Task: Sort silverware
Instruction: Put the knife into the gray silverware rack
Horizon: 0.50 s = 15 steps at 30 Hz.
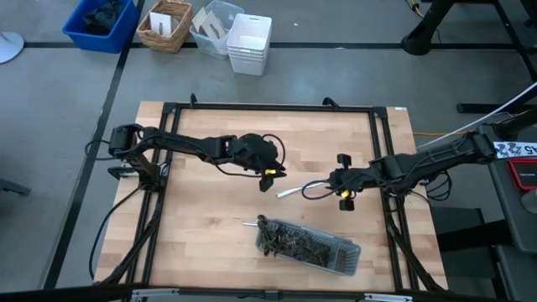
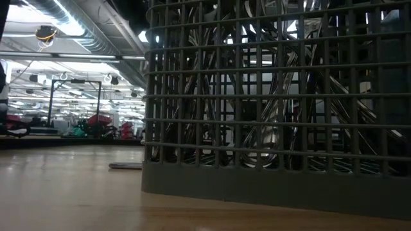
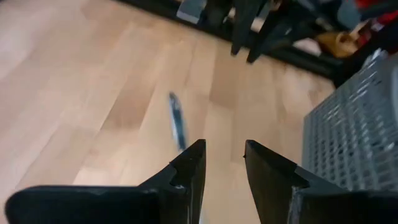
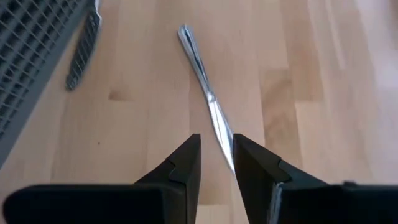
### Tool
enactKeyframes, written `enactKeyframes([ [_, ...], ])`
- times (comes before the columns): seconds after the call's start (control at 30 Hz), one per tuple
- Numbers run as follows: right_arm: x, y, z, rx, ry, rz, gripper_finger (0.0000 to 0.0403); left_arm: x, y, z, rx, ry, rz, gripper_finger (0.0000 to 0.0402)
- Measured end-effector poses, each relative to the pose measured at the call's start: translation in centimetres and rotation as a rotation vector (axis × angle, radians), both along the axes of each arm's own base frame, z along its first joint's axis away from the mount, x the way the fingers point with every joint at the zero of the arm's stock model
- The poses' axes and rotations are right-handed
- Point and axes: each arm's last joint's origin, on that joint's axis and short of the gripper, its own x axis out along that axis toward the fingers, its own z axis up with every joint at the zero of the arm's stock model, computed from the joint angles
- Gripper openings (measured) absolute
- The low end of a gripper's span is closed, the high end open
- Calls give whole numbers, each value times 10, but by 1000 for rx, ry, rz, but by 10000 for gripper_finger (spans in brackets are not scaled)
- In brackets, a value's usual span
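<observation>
A slim shiny silver metal knife (image 4: 205,81) lies flat on the pale wooden table (image 1: 210,218), between the two arms and near the table's middle. The right gripper (image 4: 216,158) hovers high over the blade end; its two dark fingers stand a narrow gap apart, gripping nothing, and the blade runs out from between them toward the handle. The left gripper (image 3: 222,163) hangs near the knife's other end, its fingers likewise slightly parted and empty. A second piece of silverware (image 4: 84,46) lies on the wood just beside the long dark grey mesh tray (image 1: 336,252), which holds a heap of silverware (image 1: 285,239).
</observation>
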Motion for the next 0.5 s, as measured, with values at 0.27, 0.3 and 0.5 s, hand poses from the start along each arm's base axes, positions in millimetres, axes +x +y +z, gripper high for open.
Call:
enactKeyframes([
  [0.27, -6, -2, -31, 37, 34, -66, 97, -10, 10, -13, -16, 166, -10, 104],
  [0.3, -6, -2, -34, 37, 26, -69, 97, -12, 11, -15, -18, 188, -9, 104],
  [0.5, -4, -3, -46, -12, -62, -95, 97, -16, 13, -20, -9, 249, -21, 104],
])
